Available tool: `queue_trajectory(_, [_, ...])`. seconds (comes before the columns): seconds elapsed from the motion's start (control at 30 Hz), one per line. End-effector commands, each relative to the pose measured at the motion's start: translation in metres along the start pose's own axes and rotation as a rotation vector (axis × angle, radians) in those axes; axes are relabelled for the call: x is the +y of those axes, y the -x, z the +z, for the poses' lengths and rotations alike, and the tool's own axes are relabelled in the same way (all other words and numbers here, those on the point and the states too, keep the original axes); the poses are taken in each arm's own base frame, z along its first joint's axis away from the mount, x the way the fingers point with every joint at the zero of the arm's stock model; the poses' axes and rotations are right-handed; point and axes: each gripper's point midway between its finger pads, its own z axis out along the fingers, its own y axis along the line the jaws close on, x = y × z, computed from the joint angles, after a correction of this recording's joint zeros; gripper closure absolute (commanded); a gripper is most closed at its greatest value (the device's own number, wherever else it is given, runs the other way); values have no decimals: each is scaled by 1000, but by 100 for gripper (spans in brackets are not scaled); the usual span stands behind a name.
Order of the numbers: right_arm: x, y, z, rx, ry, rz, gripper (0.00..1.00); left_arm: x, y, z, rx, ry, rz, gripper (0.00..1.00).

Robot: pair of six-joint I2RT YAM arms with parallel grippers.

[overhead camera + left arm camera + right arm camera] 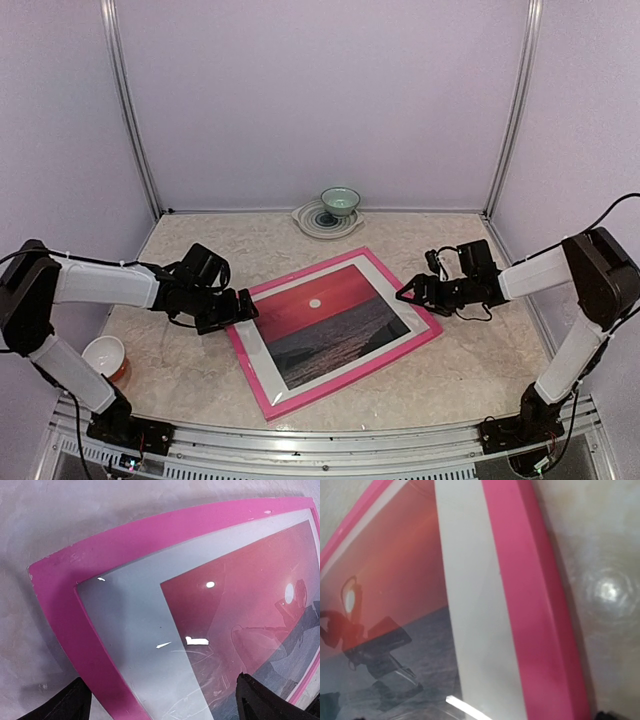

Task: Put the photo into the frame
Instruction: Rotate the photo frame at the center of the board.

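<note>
Top external, arms stretched inward, left claw [247,306] and right claw [402,293] wide beside frame [350,372]

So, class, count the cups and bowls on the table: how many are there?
2. A green bowl sits on a plate at the back; an orange-and-white cup stands at the near left, beside the left arm. None looks hidden.

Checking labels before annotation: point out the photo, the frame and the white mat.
the photo [322,312], top external view, middle of the sunset print.
the frame [150,535], left wrist view, pink far rail.
the white mat [470,605], right wrist view, strip beside the pink rail.
</note>
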Motion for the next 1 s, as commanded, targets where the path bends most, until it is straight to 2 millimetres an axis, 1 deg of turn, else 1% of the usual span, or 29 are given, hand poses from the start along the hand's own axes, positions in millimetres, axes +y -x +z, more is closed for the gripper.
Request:
queue_trajectory(0.0, [9,-21,0,67,23,10,1,-50,42,8,-88,-157,63,1])
queue_trajectory(0.07, [9,-22,0,68,23,9,1,-55,50,14,-95,-160,64,1])
queue_trajectory(0.1, [9,-22,-1,68,22,10,1,-53,52,19,-92,-154,60,1])
queue_trajectory(0.2, [8,-24,-2,70,15,9,1,-57,63,26,-105,-170,45,1])
queue_trajectory(0.27, [9,-24,-3,70,14,8,1,-55,70,32,-102,-170,29,1])
queue_trajectory(0.3, [9,-24,-3,68,14,8,1,-59,79,32,-121,-190,26,1])
queue_trajectory(0.43, [8,-25,-4,69,6,8,1,-68,98,39,-133,-216,24,1])
queue_trajectory(0.6, [5,-28,-3,75,-1,14,1,-74,116,54,-130,-225,26,1])
queue_trajectory(0.8, [6,-29,-3,78,1,19,1,-74,132,71,-130,-216,26,1])
queue_trajectory(0.9, [8,-29,-4,79,0,16,1,-75,145,74,-147,-217,26,1])
queue_trajectory(0.93, [9,-29,-3,80,0,15,1,-70,144,78,-131,-201,20,1])
queue_trajectory(0.97, [9,-29,-3,80,-1,14,1,-70,147,79,-135,-202,17,1])
